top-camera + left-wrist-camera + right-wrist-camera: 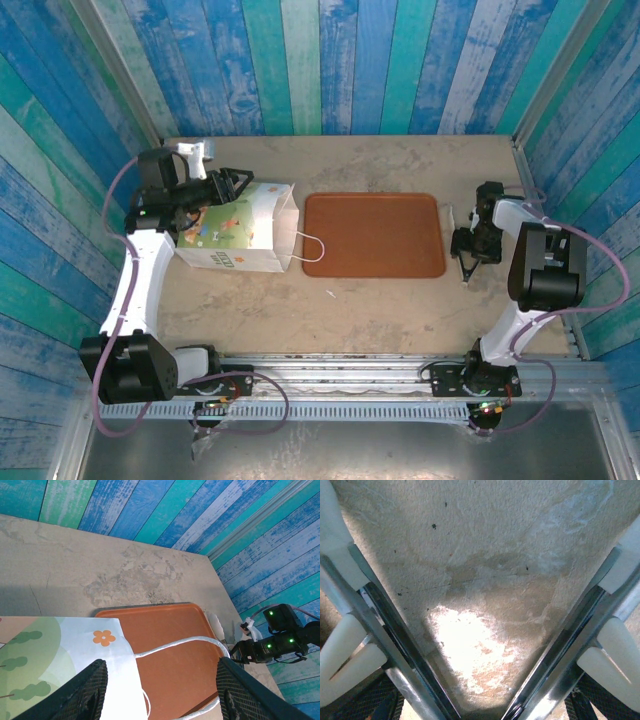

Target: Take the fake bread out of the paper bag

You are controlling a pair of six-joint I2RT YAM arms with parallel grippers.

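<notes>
Right now the left gripper point(161, 670) has its jaws well apart and grips nothing. The paper bag's point(235, 232) white rim and a cord handle point(185, 642) run between the 2 fingers unpinched. The right gripper point(480, 555) is also spread wide and empty, with bare table point(400, 310) under it.

The bag lies on its side at the left, mouth facing right toward the tray point(375, 235). The fake bread isn't visible; my guess is it's all inside the bag.

Step in hand, as I read it, is to get the mouth open and held:
- Pinch the upper rim with the left, not the cord.
- Lift just enough to gape the mouth.
- Bring the right in low from the right.
- Anchor before reaching — thin paper will likely crumple or slide if pushed.

In the way:
- The tray sits between the right gripper and the bag mouth.
- The handle loop lies over the tray's left edge — an easy snag.
</notes>
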